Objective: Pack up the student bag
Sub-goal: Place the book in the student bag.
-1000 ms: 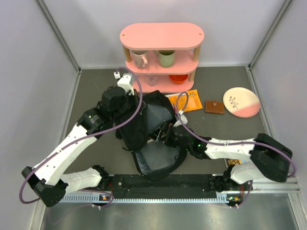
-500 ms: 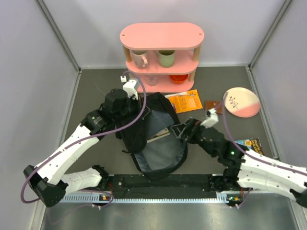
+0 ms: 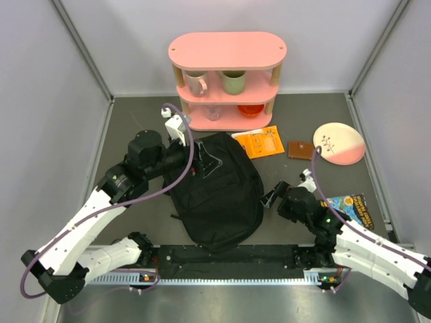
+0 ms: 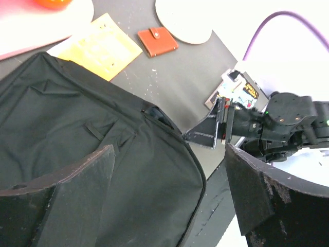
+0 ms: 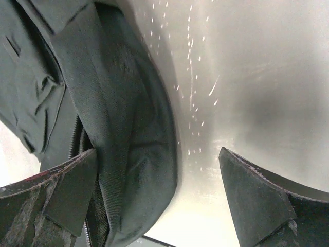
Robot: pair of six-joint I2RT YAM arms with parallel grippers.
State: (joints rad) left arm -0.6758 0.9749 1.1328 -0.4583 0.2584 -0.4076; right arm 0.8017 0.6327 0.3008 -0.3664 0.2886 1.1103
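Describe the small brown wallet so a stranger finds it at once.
Find the pink oval shelf at the back of the dark table. Right of its front, a small square brown leather wallet lies flat between an orange paper leaflet and a round pink-and-cream plate. It is the smallest and the only brown one.

Print on the orange leaflet (image 3: 259, 142) and the colourful booklet (image 3: 351, 204) is too small to read.
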